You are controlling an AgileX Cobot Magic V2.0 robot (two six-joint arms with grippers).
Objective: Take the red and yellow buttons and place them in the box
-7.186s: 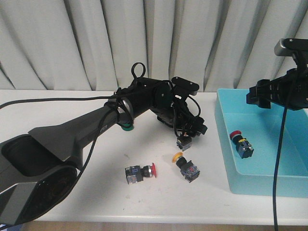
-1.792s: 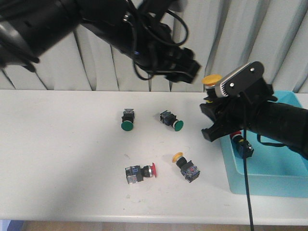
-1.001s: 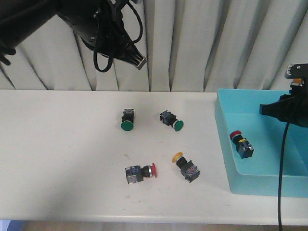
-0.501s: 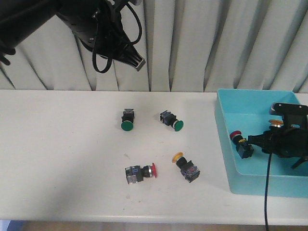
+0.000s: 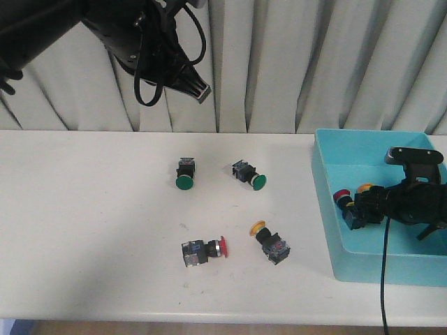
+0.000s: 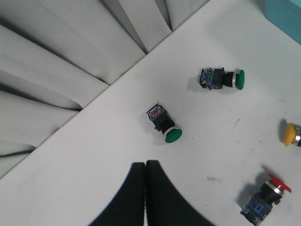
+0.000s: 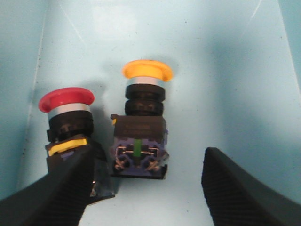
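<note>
Two buttons, red (image 7: 66, 100) and yellow (image 7: 146, 70), lie in the box (image 5: 328, 216); four more rest on the tabletop (image 5: 91, 230), two green-capped; right pincer (image 7: 146, 188) released, left pincer (image 6: 145, 181) clenched empty.

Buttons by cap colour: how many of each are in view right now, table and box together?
Red: 2, one on the table, one in the box.
Yellow: 2, one on the table, one in the box.
Green: 2, both on the table.
Total: 6.

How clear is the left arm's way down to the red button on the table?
Probably clear: the left gripper hangs shut high above the table, and the red button lies alone, nothing over it.
</note>
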